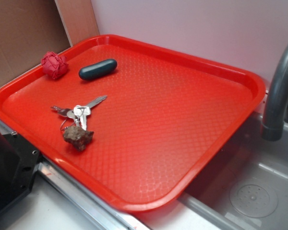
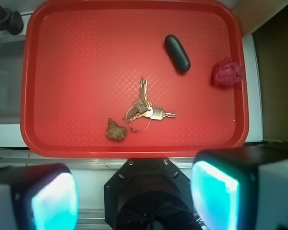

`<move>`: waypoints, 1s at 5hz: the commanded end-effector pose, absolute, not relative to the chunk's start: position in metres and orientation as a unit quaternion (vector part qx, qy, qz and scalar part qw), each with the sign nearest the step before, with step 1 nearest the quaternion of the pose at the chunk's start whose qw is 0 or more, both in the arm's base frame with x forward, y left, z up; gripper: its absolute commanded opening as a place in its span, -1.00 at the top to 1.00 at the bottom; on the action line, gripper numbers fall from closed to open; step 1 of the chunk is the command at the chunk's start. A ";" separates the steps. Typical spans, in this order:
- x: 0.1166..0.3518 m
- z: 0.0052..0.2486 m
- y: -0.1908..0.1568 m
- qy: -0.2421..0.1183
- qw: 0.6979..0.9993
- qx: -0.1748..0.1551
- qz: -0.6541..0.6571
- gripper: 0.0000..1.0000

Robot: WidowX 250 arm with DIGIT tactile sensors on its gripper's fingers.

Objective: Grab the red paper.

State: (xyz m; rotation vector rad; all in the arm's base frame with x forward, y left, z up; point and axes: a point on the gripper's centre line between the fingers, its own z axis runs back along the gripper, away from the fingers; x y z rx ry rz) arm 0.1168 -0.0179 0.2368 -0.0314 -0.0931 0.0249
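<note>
The red paper (image 1: pixel 54 64) is a small wrinkly dark red ball lying at the tray's far left corner; in the wrist view the red paper (image 2: pixel 227 73) rests against the right rim. My gripper (image 2: pixel 134 196) hangs high above the tray's near edge, open, with nothing between its two cyan-lit pads (image 2: pixel 215 194). It is far from the paper and does not show in the exterior view.
The red tray (image 1: pixel 192 158) also holds a dark oval case (image 1: pixel 97 69), a bunch of keys (image 1: pixel 79 112) and a brown rock (image 1: pixel 78 136). A grey faucet (image 1: pixel 281 91) and sink basin (image 1: pixel 252 191) lie to the right. The black robot base (image 1: pixel 9 167) sits at the left.
</note>
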 end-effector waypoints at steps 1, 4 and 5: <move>0.117 0.237 -0.018 -0.047 0.999 -0.016 0.012 -1.00; 0.172 0.120 0.073 0.052 0.951 0.014 -0.304 -1.00; 0.198 0.100 0.069 0.052 0.930 0.020 -0.363 -1.00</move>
